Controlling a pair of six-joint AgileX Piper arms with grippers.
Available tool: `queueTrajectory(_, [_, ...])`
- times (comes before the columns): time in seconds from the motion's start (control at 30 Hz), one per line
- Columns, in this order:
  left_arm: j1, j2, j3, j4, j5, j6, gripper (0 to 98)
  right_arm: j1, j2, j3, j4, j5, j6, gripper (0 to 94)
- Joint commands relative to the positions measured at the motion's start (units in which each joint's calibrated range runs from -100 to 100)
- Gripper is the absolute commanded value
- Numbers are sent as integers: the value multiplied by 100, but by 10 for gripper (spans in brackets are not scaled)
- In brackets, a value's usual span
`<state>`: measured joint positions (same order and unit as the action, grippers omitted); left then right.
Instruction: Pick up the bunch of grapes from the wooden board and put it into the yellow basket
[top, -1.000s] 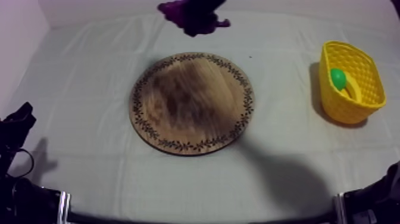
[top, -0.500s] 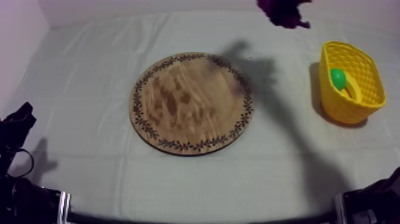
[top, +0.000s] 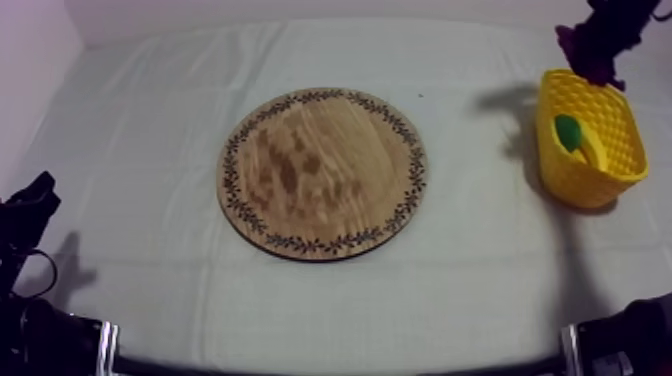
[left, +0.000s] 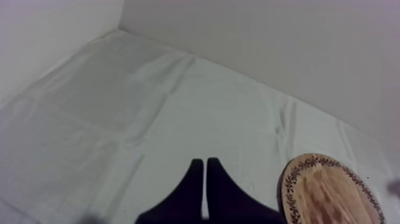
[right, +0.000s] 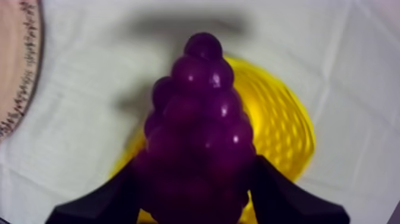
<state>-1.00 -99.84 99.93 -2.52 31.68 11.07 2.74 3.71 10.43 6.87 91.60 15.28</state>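
Note:
My right gripper (top: 603, 32) hangs above the far rim of the yellow basket (top: 610, 170), shut on the purple bunch of grapes (top: 588, 52). In the right wrist view the bunch of grapes (right: 199, 125) sits between my black fingers (right: 113, 199) with the yellow basket (right: 286, 137) below it. The round wooden board (top: 322, 172) with its patterned rim lies bare at the table's middle. My left gripper (left: 205, 173) rests low at the left side, fingers together as a narrow wedge, with the wooden board (left: 327, 193) beside it.
Inside the basket lie a green fruit (top: 568, 130) and something yellow (top: 592, 148) beside it. The grey-white cloth (top: 150, 120) covers the table, and a pale wall rises behind its far edge.
My right gripper has carried the grapes rightward from above the board's far side to above the basket's far rim. Its shadow followed. The left arm has stayed still.

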Motion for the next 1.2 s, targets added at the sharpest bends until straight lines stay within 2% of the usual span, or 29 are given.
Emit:
queueTrajectory(0.0, [2,2,-4,1,0,-1,0,301,-27,165,21,15,33,299])
queueTrajectory(0.33, [2,2,-4,1,0,-1,0,531,-78,777,83,-183,108,323])
queueTrajectory(0.5, [2,2,-4,1,0,-1,0,487,133,1079,101,-431,39,405])
queueTrajectory(0.77, [2,2,-4,1,0,-1,0,439,518,1400,148,-730,-96,636])
queueTrajectory(0.9, [2,2,-4,1,0,-1,0,433,518,1393,128,-726,-87,719])
queueTrajectory(1.03, [2,2,-4,1,0,-1,0,431,372,1371,111,-725,-60,764])
queueTrajectory(1.17, [2,2,-4,1,0,-1,0,428,80,1410,97,-781,-36,747])
